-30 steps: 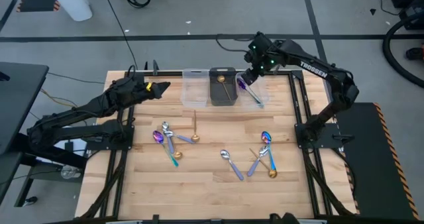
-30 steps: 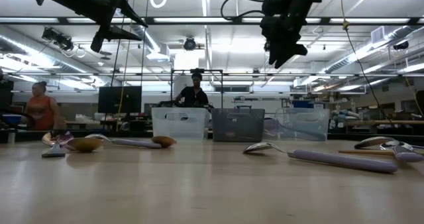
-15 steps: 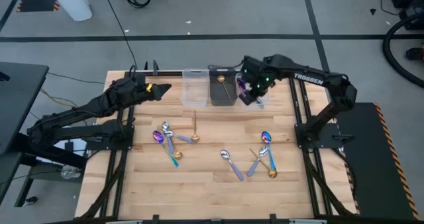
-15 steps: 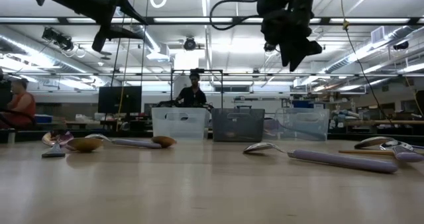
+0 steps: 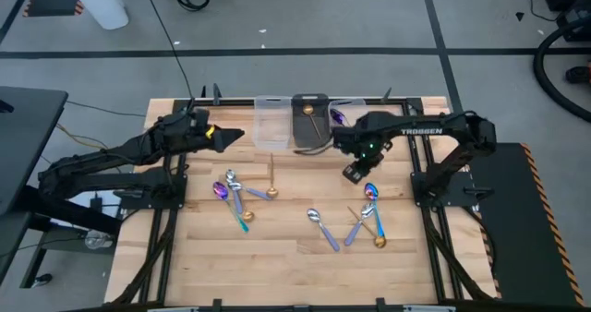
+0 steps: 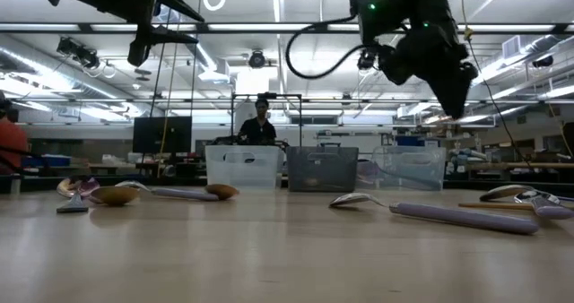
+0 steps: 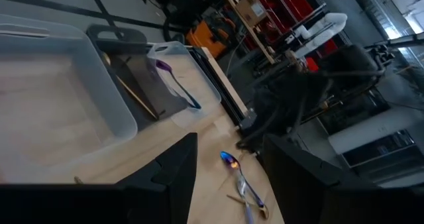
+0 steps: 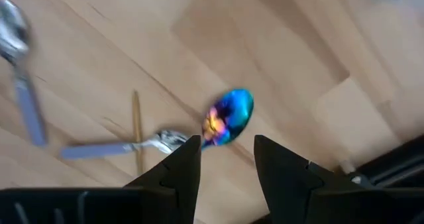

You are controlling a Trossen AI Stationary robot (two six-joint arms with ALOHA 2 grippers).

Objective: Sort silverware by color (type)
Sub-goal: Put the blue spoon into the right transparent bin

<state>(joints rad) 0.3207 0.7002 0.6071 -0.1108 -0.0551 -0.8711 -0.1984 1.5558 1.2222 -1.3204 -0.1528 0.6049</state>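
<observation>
Spoons lie flat on the wooden table in loose groups: a left cluster (image 5: 231,194), a gold spoon (image 5: 272,178), a silver spoon (image 5: 321,227) and a right cluster (image 5: 369,215). My right gripper (image 5: 354,174) points down, open, and is moving well above the rainbow spoon's bowl (image 8: 228,114) at the far end of the right cluster. Its fingers (image 8: 189,163) touch nothing. My left gripper (image 5: 233,135) hangs open in the air near the far left, holding nothing. The dark bin (image 5: 311,121) holds a gold spoon, and the right clear bin (image 7: 175,75) holds a rainbow one.
Three small bins stand in a row at the far edge; the left clear bin (image 5: 270,123) shows nothing inside. Black rails (image 5: 416,155) frame the table's sides. Bare wood lies at the table's middle and near edge. A person stands in the room behind.
My right gripper has swung from over the right clear bin toward the near edge and down, tipping to point straight down over the right cluster's rainbow spoon. Its fingers have stayed apart. My left gripper has turned a little toward the near edge.
</observation>
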